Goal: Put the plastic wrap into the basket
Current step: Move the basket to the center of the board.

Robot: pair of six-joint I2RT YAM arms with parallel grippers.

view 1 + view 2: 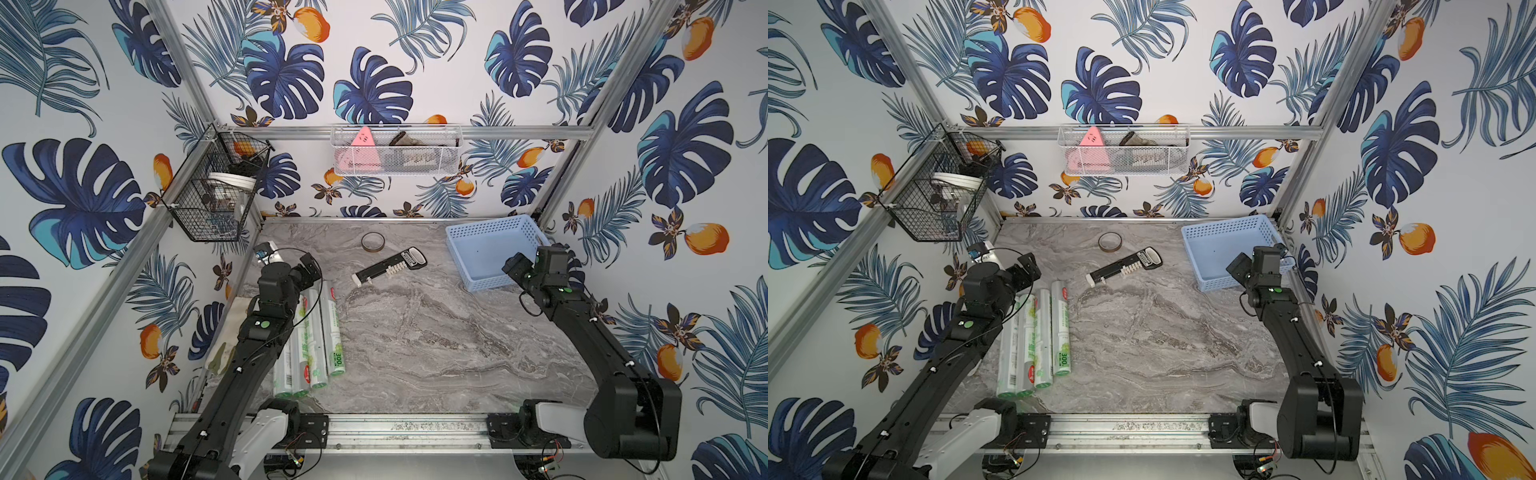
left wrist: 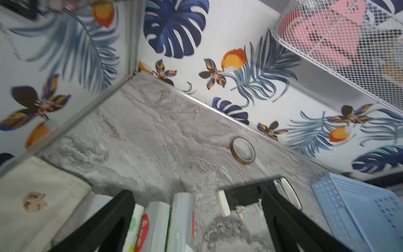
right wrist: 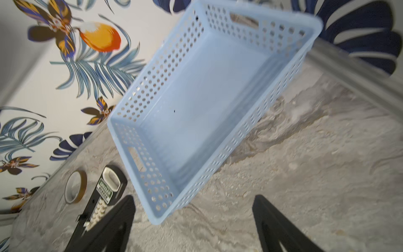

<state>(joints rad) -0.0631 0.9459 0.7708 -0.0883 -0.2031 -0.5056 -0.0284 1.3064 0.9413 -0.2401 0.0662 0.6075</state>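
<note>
Your four wrap rolls (image 1: 316,340) lie side by side, touching, at the 8 o'clock part of the desk (image 1: 436,332), running roughly 12 to 6. Your left end effector (image 2: 196,189) hangs over their 12 o'clock ends, fingers spread wide, gripping nothing. The basket (image 1: 486,232) sits at 2 o'clock. Your right end effector (image 3: 194,197) hovers near its corner, also spread wide and holding nothing.

Tropical-leaf wallpaper walls (image 1: 449,83), grey marble tabletop (image 1: 436,332), aluminium frame rails (image 1: 519,133)
</note>
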